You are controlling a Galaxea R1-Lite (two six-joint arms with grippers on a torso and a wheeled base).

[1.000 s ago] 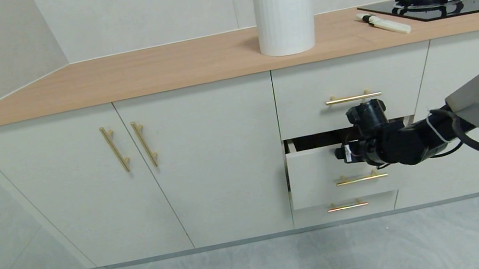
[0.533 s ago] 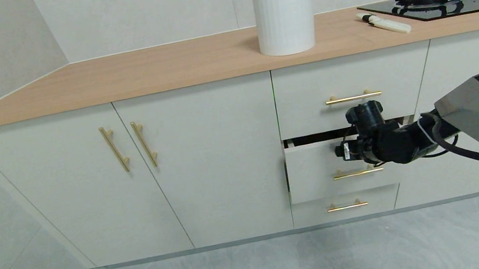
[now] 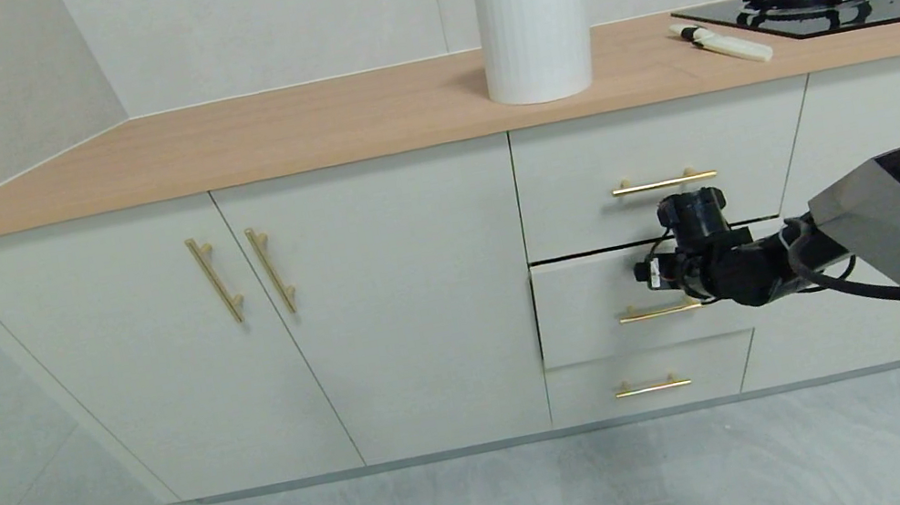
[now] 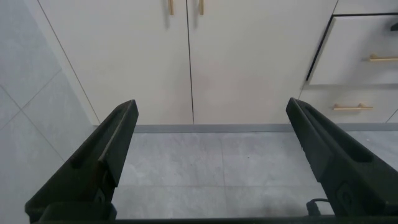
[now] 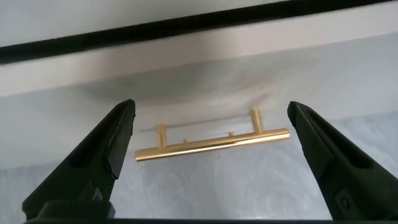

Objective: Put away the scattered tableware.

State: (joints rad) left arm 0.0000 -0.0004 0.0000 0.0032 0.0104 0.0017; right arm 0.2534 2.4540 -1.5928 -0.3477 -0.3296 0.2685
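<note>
Right gripper (image 5: 211, 115) spread wide and empty, squared up to the middle drawer (image 3: 588, 302), gold handle (image 5: 211, 144) lying crosswise just ahead, open left gripper (image 4: 211, 130) way farther off.

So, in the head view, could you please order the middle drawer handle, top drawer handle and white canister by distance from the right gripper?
1. Middle drawer handle, close by the right gripper.
2. Top drawer handle, above it.
3. White canister, up on the counter.
</note>
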